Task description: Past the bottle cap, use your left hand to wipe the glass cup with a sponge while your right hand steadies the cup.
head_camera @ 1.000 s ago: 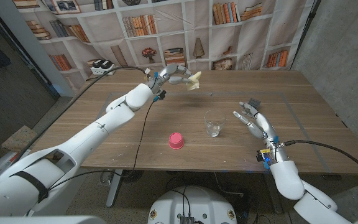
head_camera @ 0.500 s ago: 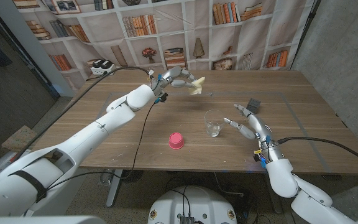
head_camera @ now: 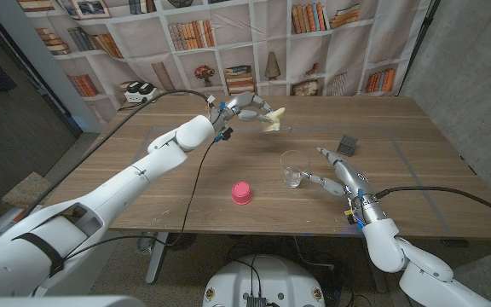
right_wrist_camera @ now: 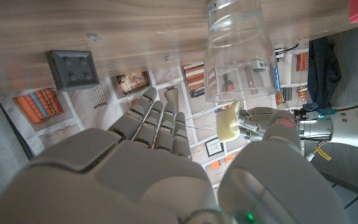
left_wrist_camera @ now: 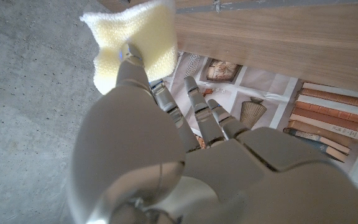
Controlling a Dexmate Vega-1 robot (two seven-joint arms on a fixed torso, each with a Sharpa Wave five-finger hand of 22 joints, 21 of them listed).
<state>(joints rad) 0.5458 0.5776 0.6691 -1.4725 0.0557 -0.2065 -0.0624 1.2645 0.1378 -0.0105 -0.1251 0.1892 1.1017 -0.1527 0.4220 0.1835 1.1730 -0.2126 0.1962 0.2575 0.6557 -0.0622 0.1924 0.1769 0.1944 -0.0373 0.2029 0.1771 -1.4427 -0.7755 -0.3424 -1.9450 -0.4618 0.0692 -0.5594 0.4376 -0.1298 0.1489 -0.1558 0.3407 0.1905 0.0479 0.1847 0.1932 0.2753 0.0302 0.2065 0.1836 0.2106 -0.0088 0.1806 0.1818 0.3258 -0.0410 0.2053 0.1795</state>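
Left robot hand (head_camera: 244,104) holds the yellow sponge (head_camera: 271,119) pinched in its fingers, raised above the far part of the bench (head_camera: 143,162). The glass cup (head_camera: 293,169) stands upright mid-bench, with the pink bottle cap (head_camera: 241,192) nearer the front edge. Right robot hand (head_camera: 337,175), fingers spread and empty, sits just beside the cup. A small dark block (head_camera: 346,143) lies behind it.

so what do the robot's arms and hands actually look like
Both arms are smooth white rounded shells. The left arm has a black band near the shoulder and a black cable running along it. Each wrist has small blue and yellow fittings. The left hand and right hand are silver-grey, with jointed metallic fingers and pale fingertips. A black cable trails from the right wrist.
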